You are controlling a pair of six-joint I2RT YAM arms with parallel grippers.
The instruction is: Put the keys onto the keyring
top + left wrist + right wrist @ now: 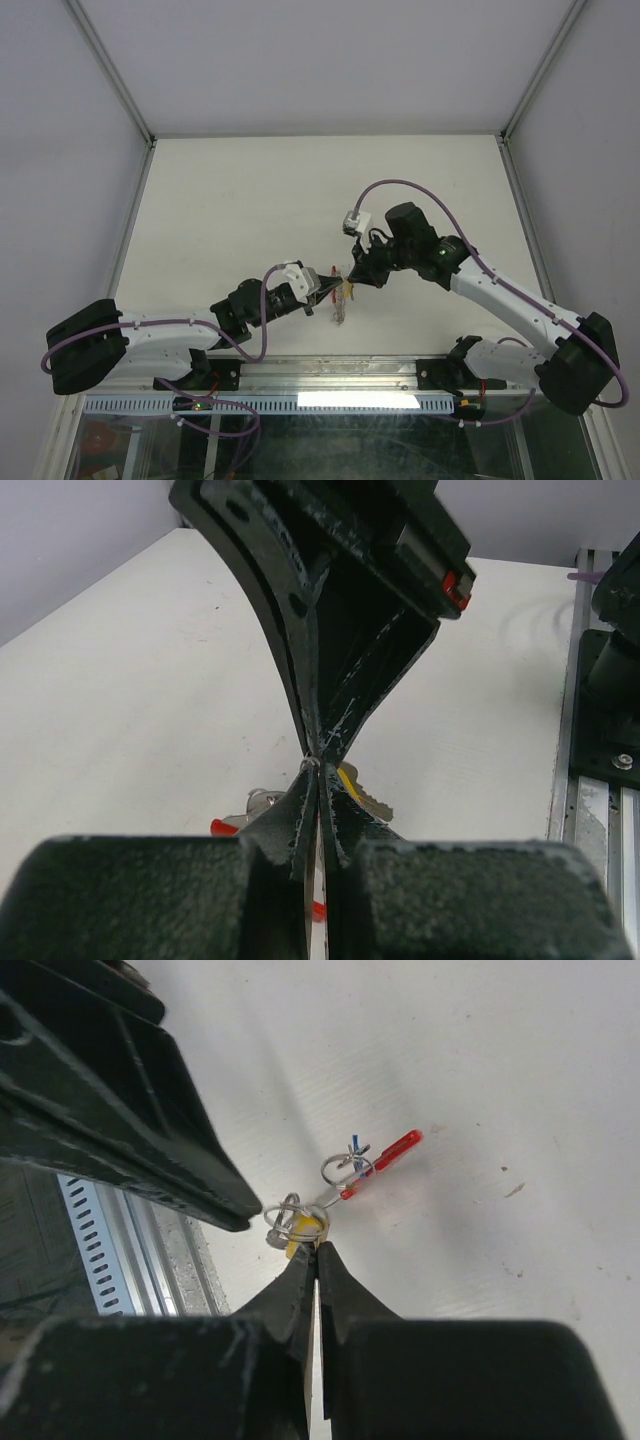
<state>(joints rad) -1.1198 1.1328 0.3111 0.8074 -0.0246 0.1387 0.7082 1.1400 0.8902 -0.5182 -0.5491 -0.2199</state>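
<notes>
Meeting tip to tip at the middle of the top view, the two arms hold the small parts well above the table (250, 200) so each can work against the other. The right gripper (316, 1252) has its fingers pressed together on the head of the yellow key (300, 1228), low centre of its own wrist view, which leaves the key's hole free to meet the wire. The left gripper (316, 770) is likewise squeezed closed, with a glint of silvery wire at its tips. It seems to be pinching the keyring (350, 1190) to steady it, though the contact is too small to be sure. A silvery loop (283, 1210) sits touching the yellow key. Toward the upper right, the red tab (390, 1150) trails away with the blue key (355, 1147) beside it, apparently already hanging on. Threading the yellow key looks like the step in hand.
</notes>
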